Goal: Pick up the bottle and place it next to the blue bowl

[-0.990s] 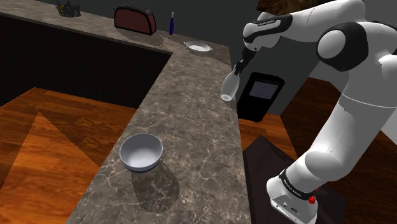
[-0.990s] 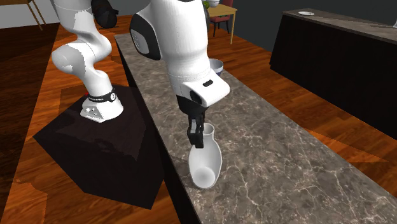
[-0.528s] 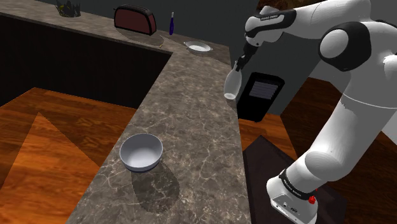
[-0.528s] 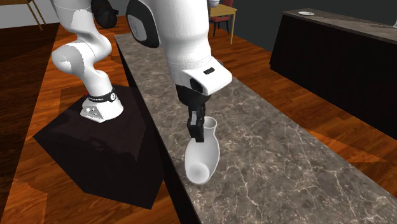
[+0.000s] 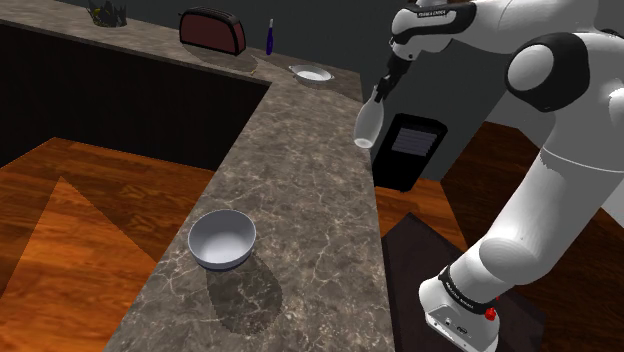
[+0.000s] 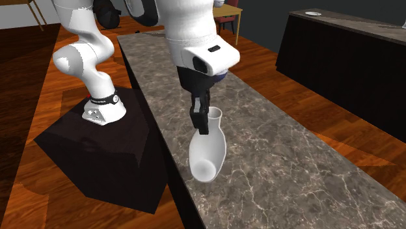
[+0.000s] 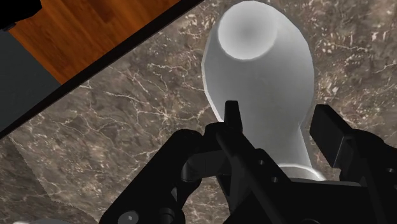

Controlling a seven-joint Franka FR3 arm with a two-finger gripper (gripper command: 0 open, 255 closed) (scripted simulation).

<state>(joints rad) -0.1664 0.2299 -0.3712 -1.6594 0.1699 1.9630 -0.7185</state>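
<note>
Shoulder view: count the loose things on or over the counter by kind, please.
Bowls: 2, a deep bowl and a shallow bowl.
Bottles: 1, the white bottle held in the claw.
Toasters: 1, the dark red toaster.
Slim blue upright thing: 1.
Dark clump at the far end: 1.
Total: 6.

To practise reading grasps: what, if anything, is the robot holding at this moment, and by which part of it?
The white bottle, clasped at its narrow neck between the black jaws, with its wider body hanging tilted below them.
</note>
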